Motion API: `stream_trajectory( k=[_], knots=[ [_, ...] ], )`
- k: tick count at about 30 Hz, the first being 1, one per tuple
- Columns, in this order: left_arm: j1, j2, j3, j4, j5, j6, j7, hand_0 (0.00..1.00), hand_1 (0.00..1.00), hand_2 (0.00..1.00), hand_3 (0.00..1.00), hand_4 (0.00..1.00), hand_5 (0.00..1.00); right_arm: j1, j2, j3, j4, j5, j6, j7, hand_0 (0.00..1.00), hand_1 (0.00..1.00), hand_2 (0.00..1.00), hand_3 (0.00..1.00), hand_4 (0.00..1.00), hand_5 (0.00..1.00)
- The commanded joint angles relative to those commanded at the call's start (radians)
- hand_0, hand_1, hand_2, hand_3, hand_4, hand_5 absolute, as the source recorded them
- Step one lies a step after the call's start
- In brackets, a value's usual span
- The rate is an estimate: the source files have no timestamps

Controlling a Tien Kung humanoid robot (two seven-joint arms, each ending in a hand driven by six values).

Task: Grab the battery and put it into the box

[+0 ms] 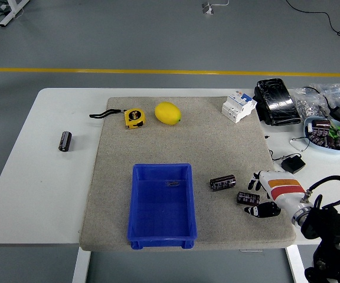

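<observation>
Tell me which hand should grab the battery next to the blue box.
Right. The right hand is already over the mat beside the small battery, fingers spread around it, with the larger battery and the blue box close by. The left arm is not in view.
</observation>
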Motion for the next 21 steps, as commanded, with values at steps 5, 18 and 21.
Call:
stream_trajectory(
  k=[5, 18, 21],
  knots=[
    [0.000, 0.000, -0.001, 0.000, 0.001, -0.001, 0.000, 0.713, 0.684, 0.724, 0.629, 0.652, 0.657, 0.005, 0.006, -0.011, -0.016, 0.000, -0.018, -0.001, 0.137, 0.267, 0.476, 0.494, 0.942, 0.245],
    [-0.001, -0.001, -0.003, -0.002, 0.005, -0.005, 0.000, 0.713, 0.685, 0.724, 0.629, 0.651, 0.657, 0.022, 0.009, -0.033, -0.037, 0.000, -0.069, -0.015, 0.101, 0.242, 0.454, 0.483, 0.837, 0.157],
    [-0.002, -0.001, -0.004, -0.002, 0.007, -0.006, 0.000, 0.713, 0.685, 0.726, 0.630, 0.651, 0.658, 0.027, 0.009, -0.037, -0.043, 0.000, -0.069, -0.016, 0.093, 0.233, 0.444, 0.480, 0.887, 0.118]
  ],
)
